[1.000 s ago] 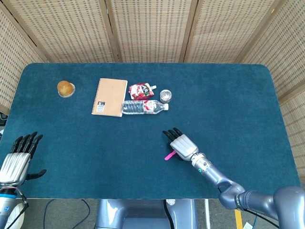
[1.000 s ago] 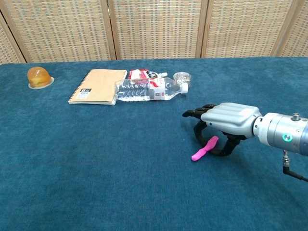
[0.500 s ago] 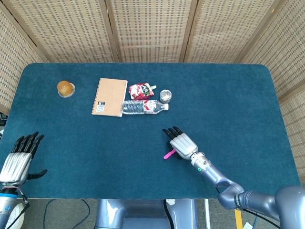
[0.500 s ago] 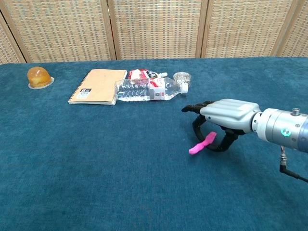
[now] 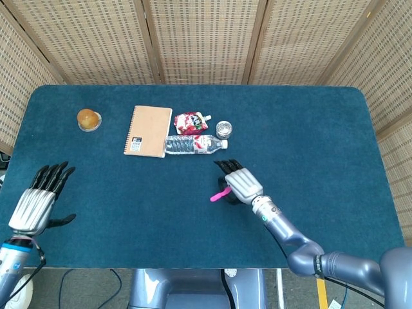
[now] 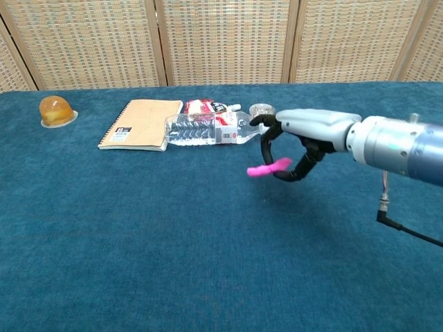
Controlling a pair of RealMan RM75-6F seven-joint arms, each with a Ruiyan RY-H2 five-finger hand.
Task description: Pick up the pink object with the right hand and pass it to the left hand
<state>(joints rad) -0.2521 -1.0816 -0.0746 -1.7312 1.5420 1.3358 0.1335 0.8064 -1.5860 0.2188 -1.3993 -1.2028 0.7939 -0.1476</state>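
Pink object, head view: pinched under the curled fingers of the right hand; left hand held spread and empty, well apart. Chest view: pink object apparently lifted clear of the table. Pickup judged done; handover outstanding.
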